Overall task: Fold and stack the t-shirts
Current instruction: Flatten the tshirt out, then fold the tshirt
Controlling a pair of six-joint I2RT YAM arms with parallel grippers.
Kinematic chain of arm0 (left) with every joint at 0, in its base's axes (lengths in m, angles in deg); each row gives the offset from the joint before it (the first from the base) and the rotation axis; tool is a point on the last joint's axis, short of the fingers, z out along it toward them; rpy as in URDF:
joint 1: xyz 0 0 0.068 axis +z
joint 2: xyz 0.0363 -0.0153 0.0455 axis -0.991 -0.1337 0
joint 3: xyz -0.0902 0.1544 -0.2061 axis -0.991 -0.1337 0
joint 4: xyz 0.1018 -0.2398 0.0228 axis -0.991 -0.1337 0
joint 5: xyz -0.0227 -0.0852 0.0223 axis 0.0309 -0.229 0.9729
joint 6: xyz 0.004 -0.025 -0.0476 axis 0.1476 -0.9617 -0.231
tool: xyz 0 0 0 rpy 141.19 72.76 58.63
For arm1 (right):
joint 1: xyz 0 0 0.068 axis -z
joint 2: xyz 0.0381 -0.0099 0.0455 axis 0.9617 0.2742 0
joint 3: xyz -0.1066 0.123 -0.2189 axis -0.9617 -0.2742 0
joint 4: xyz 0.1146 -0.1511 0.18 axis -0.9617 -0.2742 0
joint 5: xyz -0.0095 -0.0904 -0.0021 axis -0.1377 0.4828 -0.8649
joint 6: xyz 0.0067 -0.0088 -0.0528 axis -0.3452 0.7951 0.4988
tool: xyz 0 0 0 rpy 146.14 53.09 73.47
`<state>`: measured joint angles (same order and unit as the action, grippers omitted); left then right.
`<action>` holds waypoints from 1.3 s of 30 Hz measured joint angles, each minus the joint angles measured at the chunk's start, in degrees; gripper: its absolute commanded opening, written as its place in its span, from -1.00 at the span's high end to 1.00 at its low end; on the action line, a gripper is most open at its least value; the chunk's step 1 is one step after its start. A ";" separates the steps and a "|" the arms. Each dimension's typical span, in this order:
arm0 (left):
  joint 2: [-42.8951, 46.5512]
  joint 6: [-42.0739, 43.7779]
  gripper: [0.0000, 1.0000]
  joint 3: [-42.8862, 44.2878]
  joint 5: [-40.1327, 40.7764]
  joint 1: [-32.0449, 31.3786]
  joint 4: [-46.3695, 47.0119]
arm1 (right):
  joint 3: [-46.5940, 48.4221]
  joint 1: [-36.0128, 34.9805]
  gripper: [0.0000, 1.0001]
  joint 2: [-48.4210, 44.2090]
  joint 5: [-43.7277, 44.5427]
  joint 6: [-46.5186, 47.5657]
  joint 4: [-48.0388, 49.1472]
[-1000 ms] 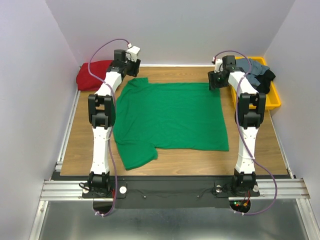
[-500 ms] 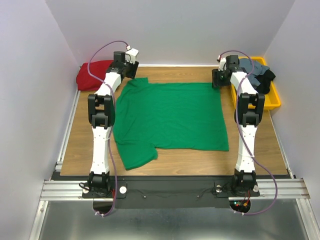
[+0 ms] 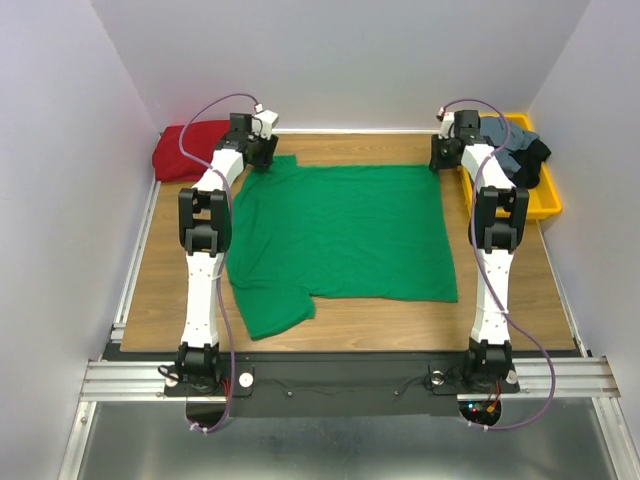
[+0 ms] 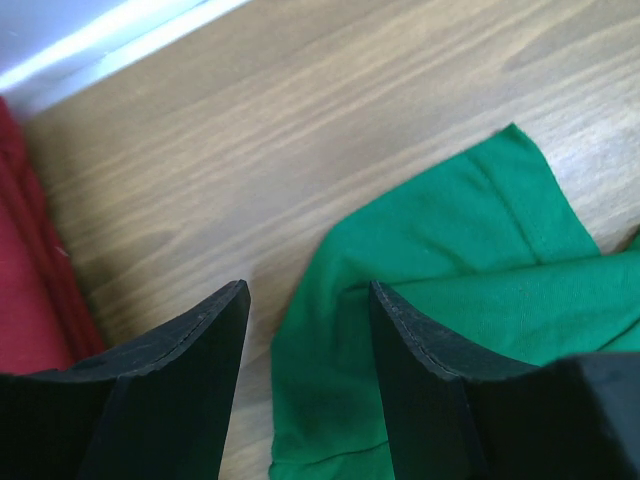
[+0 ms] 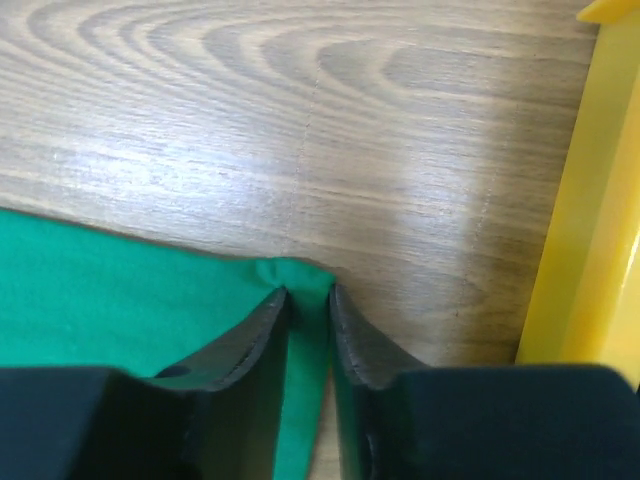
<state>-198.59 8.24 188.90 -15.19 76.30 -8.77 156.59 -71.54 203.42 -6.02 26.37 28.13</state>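
Observation:
A bright green t-shirt (image 3: pixel 340 230) lies spread flat on the wooden table. At its far right corner my right gripper (image 3: pixel 440 157) (image 5: pixel 309 292) has its jaws drawn in on the cloth (image 5: pixel 100 290), which puckers between the tips. My left gripper (image 3: pixel 262 152) (image 4: pixel 308 290) stands open over the far left sleeve (image 4: pixel 470 260), one finger over the cloth, the other over bare wood. A dark red t-shirt (image 3: pixel 185 150) (image 4: pixel 25 300) lies folded at the far left corner. Slate grey and black t-shirts (image 3: pixel 515 145) are heaped in the tray.
A yellow plastic tray (image 3: pixel 545 200) (image 5: pixel 590 200) stands at the far right, just right of my right gripper. White walls enclose the table on three sides. Bare wood shows along the far edge and to the shirt's left, right and near sides.
Both arms came down at the shirt's far corners. The right gripper's jaws closed in on the corner cloth. The left jaws kept their width.

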 measured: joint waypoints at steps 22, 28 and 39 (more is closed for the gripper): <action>3.45 -1.64 1.00 -5.25 -2.01 0.90 4.76 | -1.07 0.02 0.99 -1.11 -4.48 0.50 -0.02; 12.31 -0.15 1.00 -12.76 -2.32 1.38 7.61 | -7.82 0.02 0.99 -7.28 -5.05 2.78 -0.42; 28.57 4.17 1.00 -32.59 -3.04 1.66 12.96 | -21.14 0.02 0.99 -20.24 -7.26 7.43 -0.31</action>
<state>-170.02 12.42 156.31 -18.23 77.96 4.19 135.45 -71.52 183.18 -13.27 33.80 27.83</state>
